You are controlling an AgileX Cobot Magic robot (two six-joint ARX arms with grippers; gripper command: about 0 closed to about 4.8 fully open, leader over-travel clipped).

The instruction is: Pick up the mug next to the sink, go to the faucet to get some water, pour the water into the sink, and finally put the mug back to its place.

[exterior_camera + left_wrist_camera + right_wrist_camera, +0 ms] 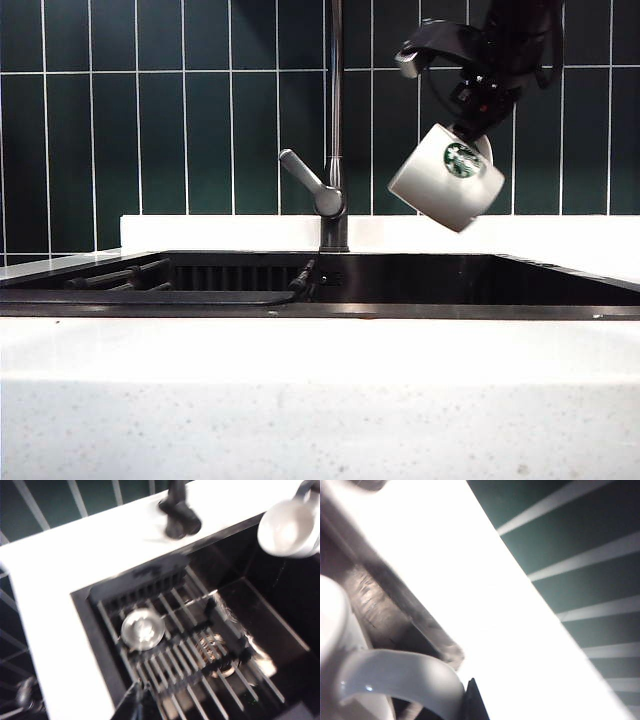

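The right gripper point(478, 118) has its jaws clamped on the handle of the mug point(447, 178), high over the right part of the sink point(420, 310) and to the right of the faucet point(335, 120). The mug hangs tilted, mouth turned up and to the left, its green logo facing the room. From the exterior view the handle is partly hidden behind the gripper; the right wrist view shows it close up, a white loop point(405, 677) with one dark fingertip point(474, 702) just beside it, and the white table point(485, 595) and green tiles point(570, 545) beyond.

The left gripper point(134, 702) does not appear in the exterior view. Its own camera catches only dark tips drawn together, holding nothing, above the left end of the basin. That blurred view looks into the sink: a slatted rack point(185, 655), a round metal strainer point(143, 628) lying on it, and the mug's empty inside point(285, 527) at the far right.
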